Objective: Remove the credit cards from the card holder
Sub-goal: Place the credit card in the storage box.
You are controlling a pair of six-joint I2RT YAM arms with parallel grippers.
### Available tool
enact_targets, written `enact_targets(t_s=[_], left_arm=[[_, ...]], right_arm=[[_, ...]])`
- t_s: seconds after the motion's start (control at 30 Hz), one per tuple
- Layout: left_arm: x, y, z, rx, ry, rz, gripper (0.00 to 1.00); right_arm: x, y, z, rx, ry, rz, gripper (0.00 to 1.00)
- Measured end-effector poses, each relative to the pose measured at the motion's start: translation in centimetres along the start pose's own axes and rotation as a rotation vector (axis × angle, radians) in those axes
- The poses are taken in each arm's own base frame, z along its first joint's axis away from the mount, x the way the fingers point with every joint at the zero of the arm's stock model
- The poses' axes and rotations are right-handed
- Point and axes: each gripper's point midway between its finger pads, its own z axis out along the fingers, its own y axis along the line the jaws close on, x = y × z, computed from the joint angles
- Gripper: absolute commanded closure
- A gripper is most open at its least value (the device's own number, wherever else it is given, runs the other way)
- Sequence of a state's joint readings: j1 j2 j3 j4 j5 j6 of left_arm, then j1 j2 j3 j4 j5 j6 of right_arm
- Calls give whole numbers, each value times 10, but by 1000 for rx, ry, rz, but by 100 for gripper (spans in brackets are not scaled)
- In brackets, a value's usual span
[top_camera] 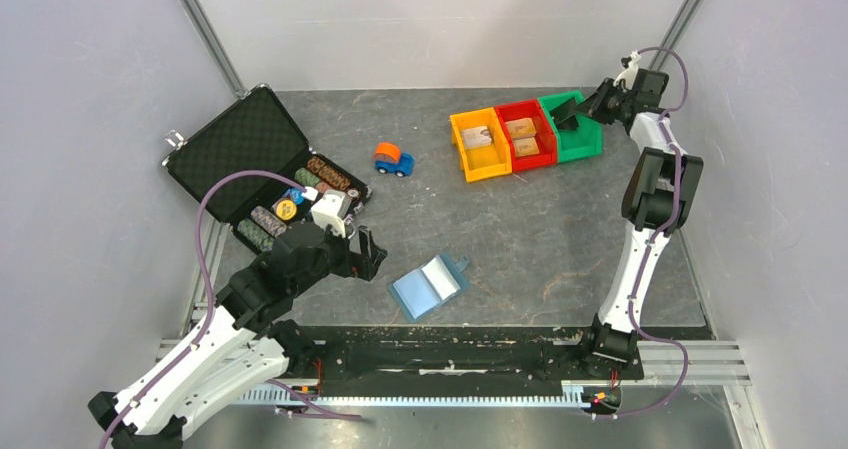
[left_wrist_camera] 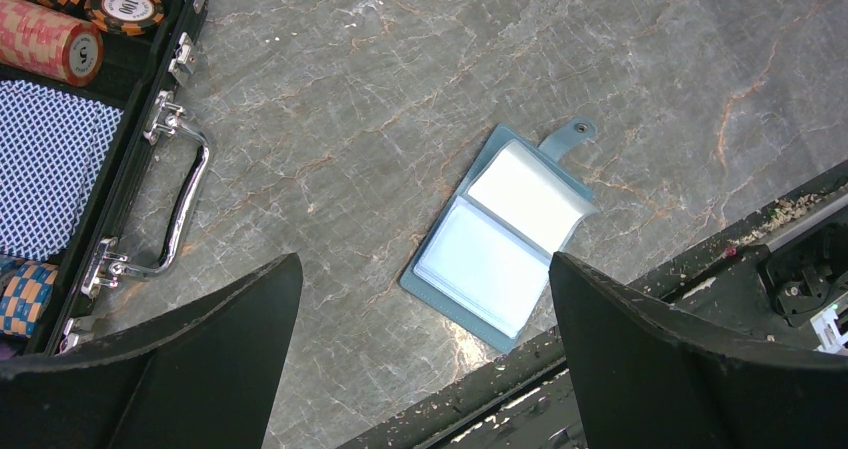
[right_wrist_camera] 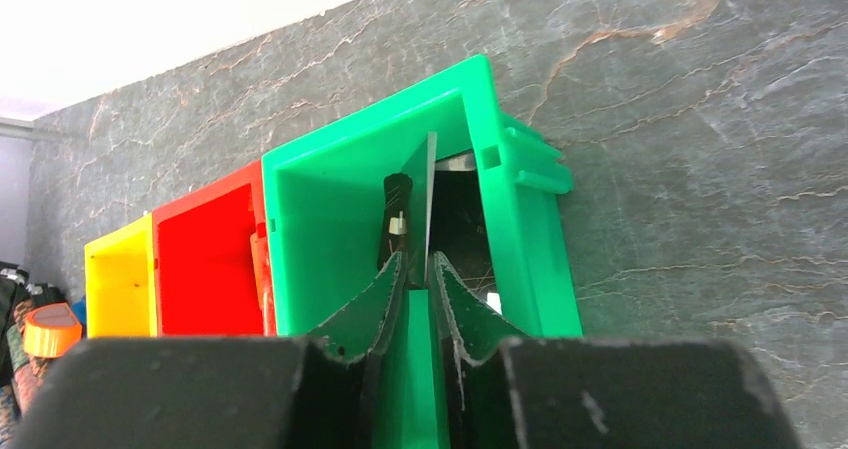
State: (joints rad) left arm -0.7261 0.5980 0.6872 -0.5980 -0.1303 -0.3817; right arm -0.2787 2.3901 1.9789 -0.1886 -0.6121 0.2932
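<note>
While you watched from above, one card holder (top_camera: 430, 284) lay open on the bench (top_camera: 560, 239) at 6 o'clock, close to the near edge. Its single closing tab (left_wrist_camera: 580, 127) sat at its 1 o'clock corner. Your left claw (top_camera: 355, 239) hovered just beside it, on its 10 o'clock side, spread wide and gripping nothing. In that wrist's view both halves of the holder showed between the two fingers.

Three bins stood touching in one row at 1 o'clock: a yellow bin (top_camera: 488, 172), a red bin (top_camera: 518, 108) and a green bin (right_wrist_camera: 330, 199). You could count three cards (top_camera: 520, 126): a whitish one in the yellow, two tan ones in the red. Your right claw (right_wrist_camera: 415, 269) reached into the green bin with its fingers narrow. One grey card (right_wrist_camera: 430, 189) stood on edge between the tips, against one of them; whether it was pinched you could not tell.

One black case (top_camera: 235, 139) lay open at 9 o'clock with poker chips (top_camera: 328, 174) inside. One toy car (top_camera: 394, 159) stood near 11 o'clock, well apart from the bins.
</note>
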Motion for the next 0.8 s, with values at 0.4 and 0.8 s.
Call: enact_targets(t_s=[0.4,0.8], left_arm=[[0,0,0,-1,1,0,0],[-2,0,-3,6,-15,-2,0]], right_arm=[[-7,-6,3,52,-34,-17,76],[-18,-6,-1,96,-65,-60,69]])
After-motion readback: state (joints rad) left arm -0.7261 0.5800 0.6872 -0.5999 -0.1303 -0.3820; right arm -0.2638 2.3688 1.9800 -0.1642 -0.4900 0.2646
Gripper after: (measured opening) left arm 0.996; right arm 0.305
